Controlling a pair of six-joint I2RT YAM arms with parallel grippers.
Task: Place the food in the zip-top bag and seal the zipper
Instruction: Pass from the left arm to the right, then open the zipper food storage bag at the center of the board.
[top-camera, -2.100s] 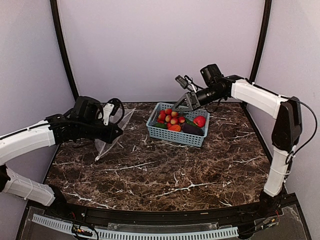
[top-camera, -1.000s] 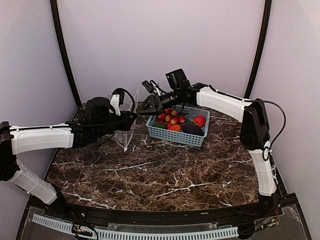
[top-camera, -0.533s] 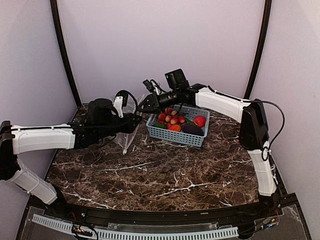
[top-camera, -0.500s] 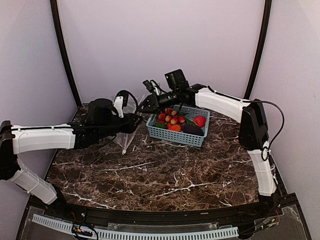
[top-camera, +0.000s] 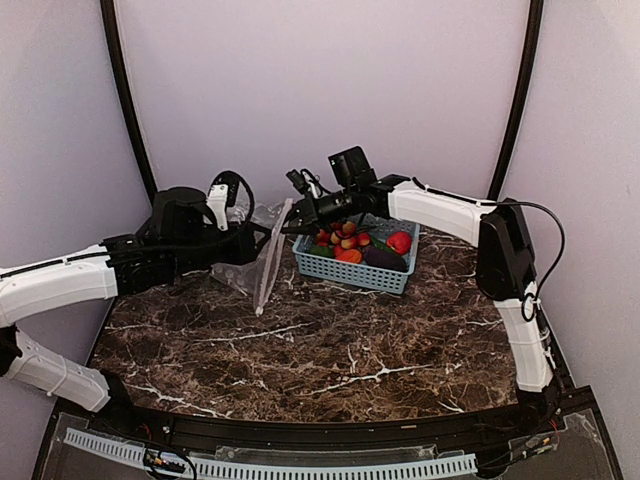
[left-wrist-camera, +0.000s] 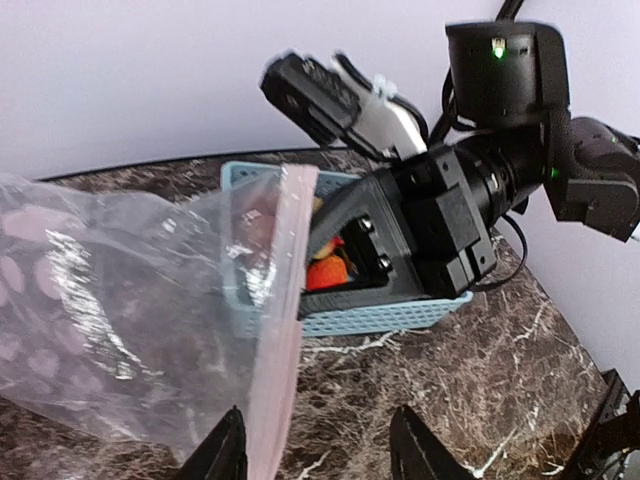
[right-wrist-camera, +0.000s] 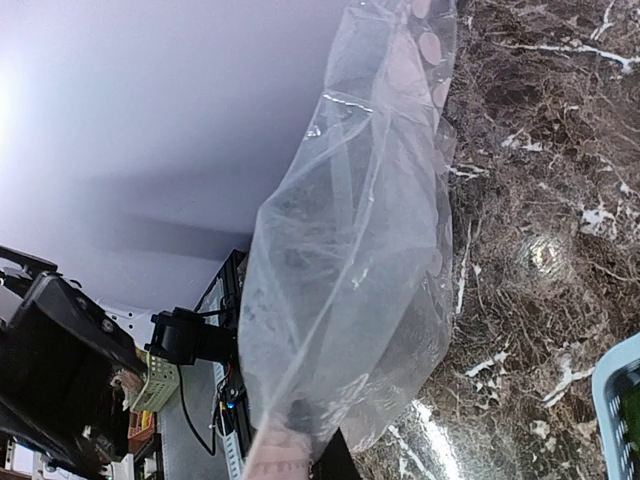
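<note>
Handoff looks done: compared with a second ago, the left end effector has let go and pulled back toward the left of the overhead frame, while the right end effector, spread before, has now clamped down.

Left fingers sit spread at the bottom of the left wrist view with nothing between them. The right one is pressed together on the top edge of the zip-top bag, pinching right at the zipper, that pale strip running down the middle of the frame. So the bag is off the tabletop at its mouth end and hangs limp just left of the blue basket, upper middle of the overhead shot. Can't tell whether its lower corner touches down.

All the food is in the basket, none bagged. I'd call this the get-the-bag-open step, very early on. Next move probably needs the left one to catch the opposite lip of the mouth and pull the two sides apart. The plastic is floppy, so it's easy to grab both layers at once.
</note>
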